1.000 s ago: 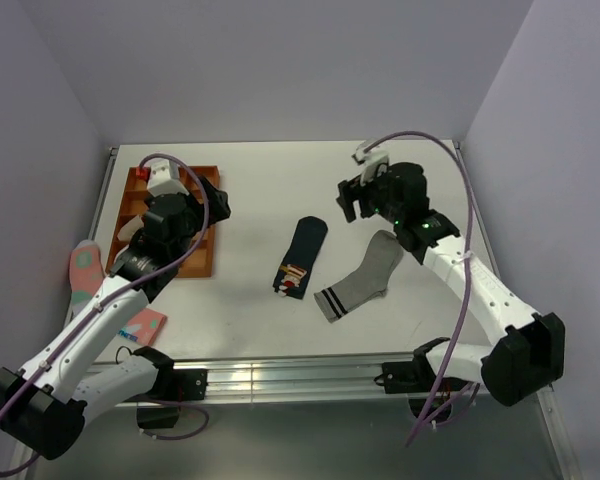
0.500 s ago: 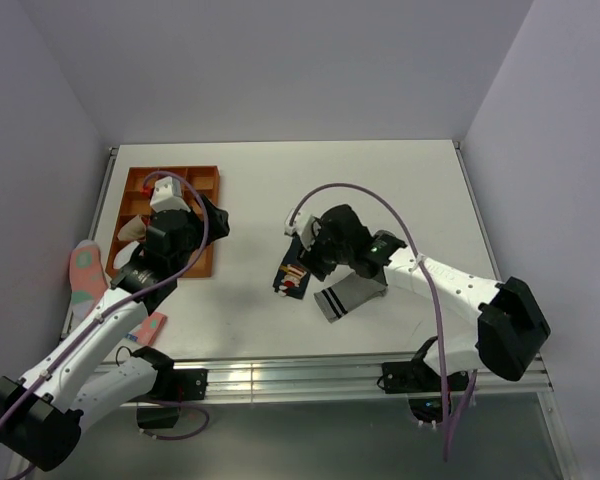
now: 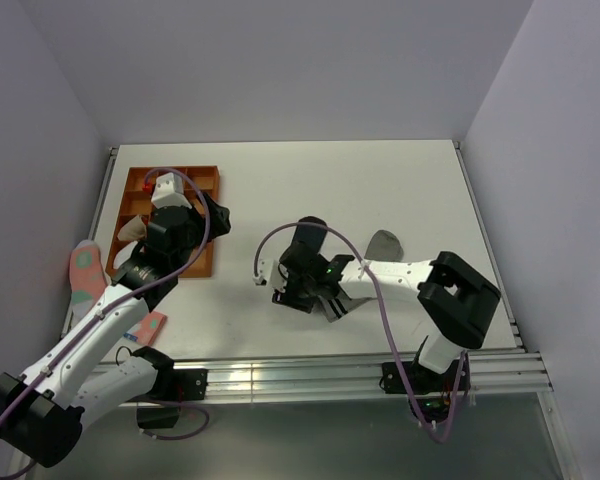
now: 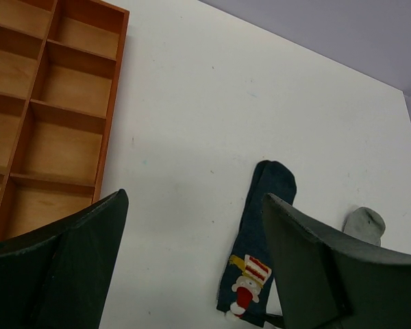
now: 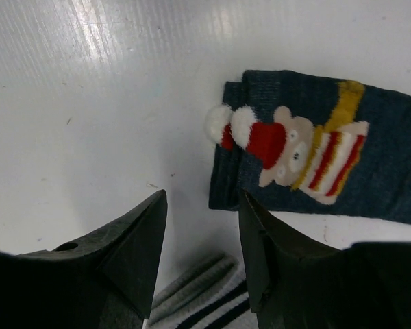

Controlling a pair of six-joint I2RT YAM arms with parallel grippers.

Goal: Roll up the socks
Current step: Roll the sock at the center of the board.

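Observation:
The dark navy sock [image 5: 370, 185] lies flat, its red-and-white bear patch [image 5: 308, 154] at the cuff end; it also shows in the left wrist view [image 4: 260, 233] and from above [image 3: 310, 231]. Beside it lies the grey sock, toe [image 3: 383, 243] far and striped cuff [image 5: 209, 301] near. My right gripper [image 5: 202, 199] hangs low over the two cuff ends [image 3: 283, 288], open but narrow. The grey cuff lies between its fingers, with bare table between the tips. My left gripper [image 4: 194, 199] stands wide open and empty, above the table left of the socks [image 3: 208, 215].
An orange compartment tray [image 3: 202, 262] sits at the back left, also in the left wrist view [image 4: 113, 103], with a pale bundle [image 3: 130, 230] in it. Pink socks [image 3: 83, 270] lie at the left edge. Walls close off the left, back and right sides.
The right arm swung from the back right down and left to the socks' cuff ends, and its jaws narrowed. The left arm barely moved.

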